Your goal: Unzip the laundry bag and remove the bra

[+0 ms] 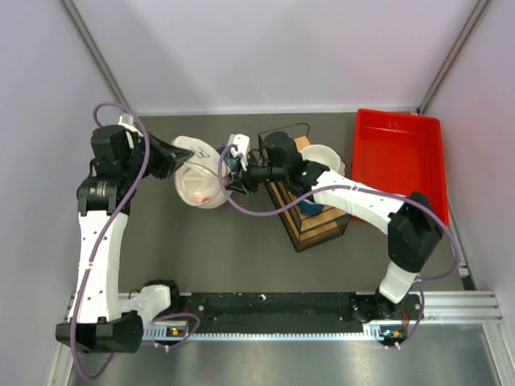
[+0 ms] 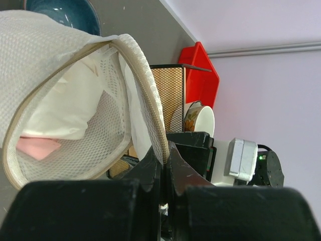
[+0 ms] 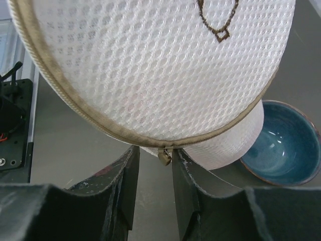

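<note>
I have the laundry bag (image 1: pixel 199 182) lifted between both arms, just left of the wire basket (image 1: pixel 312 211). My left claw (image 2: pixel 164 150) is pressed together on the bag's corded rim, on the side away from the basket. Beside that pinch the bag gapes, and I can see the bra (image 2: pixel 35 147) inside as folded white and pink fabric.

My right claw (image 3: pixel 155 153) sits under the round end with the black drawing (image 3: pixel 218 21), on the basket side. Its fingers (image 3: pixel 125 181) are slightly parted. The zipper pull (image 3: pixel 164 156) hangs in the gap, close to one finger, not clamped. The zipper looks open along the arc I can see here.

The blue bowl (image 3: pixel 283 143) sits on the surface (image 1: pixel 241 257) close behind the bag, also left of the basket. The white bowl (image 1: pixel 326 157) is at the basket's far end, and the red tray (image 1: pixel 400 157) lies to its right. Near-left of the basket, the surface is bare as far as the arm bases.
</note>
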You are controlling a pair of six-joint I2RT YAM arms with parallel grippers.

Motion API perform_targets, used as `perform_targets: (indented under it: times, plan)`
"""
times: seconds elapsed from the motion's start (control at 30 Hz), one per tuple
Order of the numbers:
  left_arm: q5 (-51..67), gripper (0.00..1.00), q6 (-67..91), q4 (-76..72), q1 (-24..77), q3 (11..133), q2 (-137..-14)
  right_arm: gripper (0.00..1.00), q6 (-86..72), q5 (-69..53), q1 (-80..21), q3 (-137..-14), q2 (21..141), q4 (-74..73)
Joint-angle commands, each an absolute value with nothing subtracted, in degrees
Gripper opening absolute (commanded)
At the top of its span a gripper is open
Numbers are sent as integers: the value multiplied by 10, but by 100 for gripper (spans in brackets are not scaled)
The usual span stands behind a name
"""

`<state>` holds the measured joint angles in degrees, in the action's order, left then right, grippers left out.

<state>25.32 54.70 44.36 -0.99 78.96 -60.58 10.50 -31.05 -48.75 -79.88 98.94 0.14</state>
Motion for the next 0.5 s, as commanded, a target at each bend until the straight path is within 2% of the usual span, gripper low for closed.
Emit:
perform_targets:
  times: [0.0,0.1,0.27,0.47]
  plan:
    - [270,0,539,393,-11,792,-605,33,107,-319,-491,-816,952,15]
    - [271,0,538,390,-12,790,-604,27,99,-324,-493,-821,956,13]
    - [273,0,536,388,-14,784,-600,1,93,-328,-492,-827,965,4]
    - [280,0,529,393,-24,785,-599,0,119,-290,-490,-812,959,1]
